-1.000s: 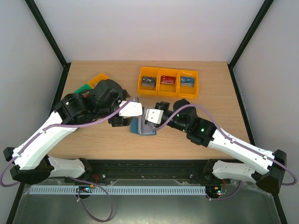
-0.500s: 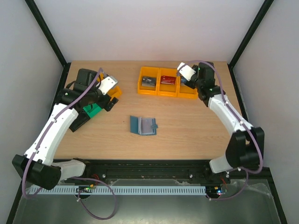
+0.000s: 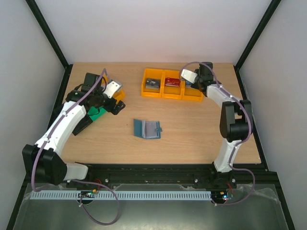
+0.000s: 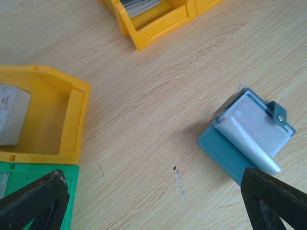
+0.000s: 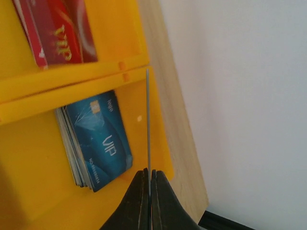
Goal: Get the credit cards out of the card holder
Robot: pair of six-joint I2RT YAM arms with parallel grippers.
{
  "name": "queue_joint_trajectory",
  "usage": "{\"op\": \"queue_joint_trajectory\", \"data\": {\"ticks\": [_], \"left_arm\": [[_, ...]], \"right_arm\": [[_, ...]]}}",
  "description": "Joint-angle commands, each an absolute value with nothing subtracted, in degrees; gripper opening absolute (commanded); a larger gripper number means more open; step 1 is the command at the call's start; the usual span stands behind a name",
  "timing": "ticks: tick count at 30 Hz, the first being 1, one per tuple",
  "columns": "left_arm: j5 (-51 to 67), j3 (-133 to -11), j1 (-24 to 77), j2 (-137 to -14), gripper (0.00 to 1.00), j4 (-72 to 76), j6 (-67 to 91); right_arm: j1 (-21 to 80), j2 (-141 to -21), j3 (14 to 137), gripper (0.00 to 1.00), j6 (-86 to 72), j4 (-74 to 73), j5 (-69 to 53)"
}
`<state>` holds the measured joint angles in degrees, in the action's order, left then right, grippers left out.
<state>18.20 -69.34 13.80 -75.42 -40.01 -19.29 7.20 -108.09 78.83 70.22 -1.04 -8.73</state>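
right gripper (image 5: 148, 173) is clamped on a thin card (image 5: 147, 120), seen edge-on, hanging over the end compartment of the orange bin (image 5: 29, 201) where a stack of blue cards (image 5: 98, 143) lies; card face colour cannot be told; left gripper (image 4: 153, 203) has its fingers wide apart, holding nothing, hovering by a second orange bin (image 4: 72, 120) and a green bin (image 4: 38, 179); card holder (image 3: 147, 129) lies open on the table (image 3: 201, 134) mid-way between the arms, well apart from both, pale inner flap (image 4: 247, 139) curled up; can't tell whether any cards remain in its pockets; handling guess: cards are light, stiff with a little flex, slick faces, so pinch a protruding short edge square-on; holder is light and will likely slide or lift with the card, so pin its cover with the other gripper.
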Motion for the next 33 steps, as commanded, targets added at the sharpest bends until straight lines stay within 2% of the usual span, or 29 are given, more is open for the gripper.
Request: {"op": "queue_joint_trajectory", "data": {"ticks": [1, 22, 25, 29, 33], "left_arm": [[17.2, -68.6, 13.5, -77.6, 0.99, -38.9, -18.5], [17.0, -71.5, 13.5, -84.0, 0.99, -40.2, -18.0], [16.4, -71.5, 13.5, -84.0, 0.99, -40.2, -18.1], [16.3, -71.4, 13.4, -84.0, 1.0, -40.2, -18.2], [16.1, -71.1, 13.4, -84.1, 0.99, -39.9, -18.3]], "right_arm": [[6.0, -111.8, 80.5, 0.02, 76.5, -2.4, -4.6], [5.7, -120.0, 78.8, 0.02, 86.4, 13.0, -4.3], [5.8, -121.2, 78.6, 0.04, 87.0, 14.7, -3.2], [5.7, -121.2, 77.3, 0.19, 87.2, 16.2, -2.9], [5.7, -120.2, 76.7, 0.41, 87.5, 16.8, -2.7]]}}
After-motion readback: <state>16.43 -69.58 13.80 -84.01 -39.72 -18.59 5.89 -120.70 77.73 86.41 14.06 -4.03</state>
